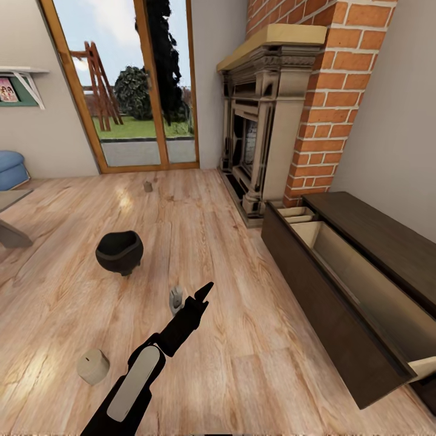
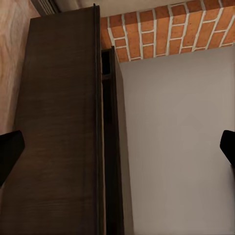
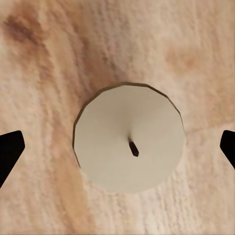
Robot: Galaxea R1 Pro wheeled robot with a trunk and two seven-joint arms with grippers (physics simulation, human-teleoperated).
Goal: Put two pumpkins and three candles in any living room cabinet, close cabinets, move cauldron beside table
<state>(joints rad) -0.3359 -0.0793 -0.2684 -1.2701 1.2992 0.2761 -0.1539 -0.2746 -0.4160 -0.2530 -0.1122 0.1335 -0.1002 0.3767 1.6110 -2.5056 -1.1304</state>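
your arm is reaching out over the wooden floor, with one candle sitting on the boards just beside it at the near left. further out the cauldron is resting on the floor, and another candle is standing near the glass doors. off to the right the cabinet is standing with its drawers pulled open, beyond it the fireplace. your right gripper is hanging spread wide straight above a candle, touching nothing. your left gripper is spread too, empty, facing the cabinet.
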